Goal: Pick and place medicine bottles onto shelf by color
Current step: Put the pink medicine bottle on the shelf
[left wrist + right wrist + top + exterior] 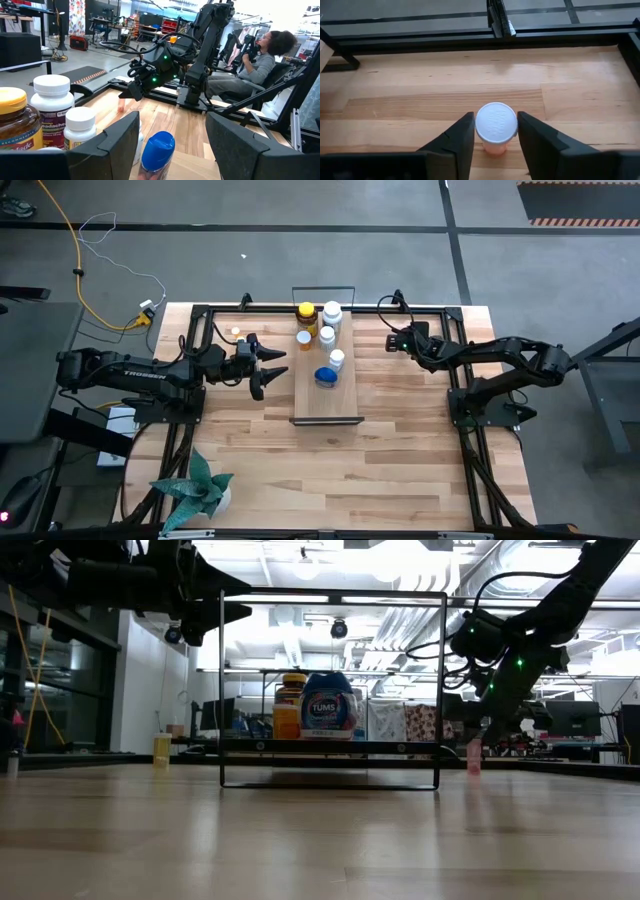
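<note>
The shelf (pixel 345 402) lies in the table's middle. On it stand an amber bottle with a yellow cap (pixel 306 311), several white bottles (pixel 332 313) and a blue-capped one (pixel 325 376). A tiny orange bottle with a white cap (pixel 496 121) stands upright on the table right of the shelf. My right gripper (pixel 496 135) is closing on it, slanting down, one finger touching each side of the cap. My left gripper (pixel 268 372) is open, raised, just left of the shelf, facing the blue-capped bottle (pixel 157 150). Another tiny bottle (pixel 236 331) stands near the far left.
Black frame rails (pixel 430 307) run along the table's far and side edges. A potted plant (pixel 195 490) sits at the near left corner. A person (pixel 260 57) sits beyond the table's right side. Bare wood (pixel 340 470) stretches between the shelf and the near edge.
</note>
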